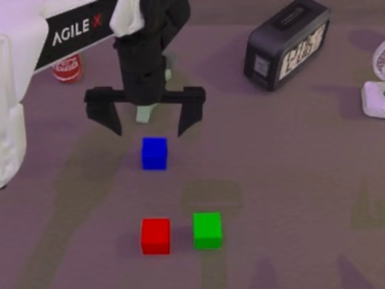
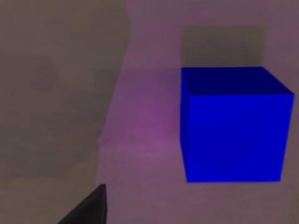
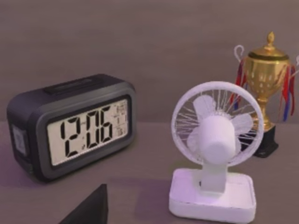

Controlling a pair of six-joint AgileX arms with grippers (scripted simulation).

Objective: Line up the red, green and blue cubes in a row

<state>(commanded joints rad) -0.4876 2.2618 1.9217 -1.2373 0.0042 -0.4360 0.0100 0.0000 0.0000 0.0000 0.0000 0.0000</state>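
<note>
The blue cube lies alone near the table's middle. The red cube and the green cube sit side by side closer to the front edge, a small gap between them. My left gripper hovers just behind the blue cube, open wide and holding nothing. In the left wrist view the blue cube fills the picture's right side, apart from the one dark fingertip that shows. My right gripper is outside the top view; its own view shows one dark finger and nothing held.
A black digital clock stands at the back right, and a white desk fan at the right edge. A red soda can lies at the back left. A gold trophy stands behind the fan.
</note>
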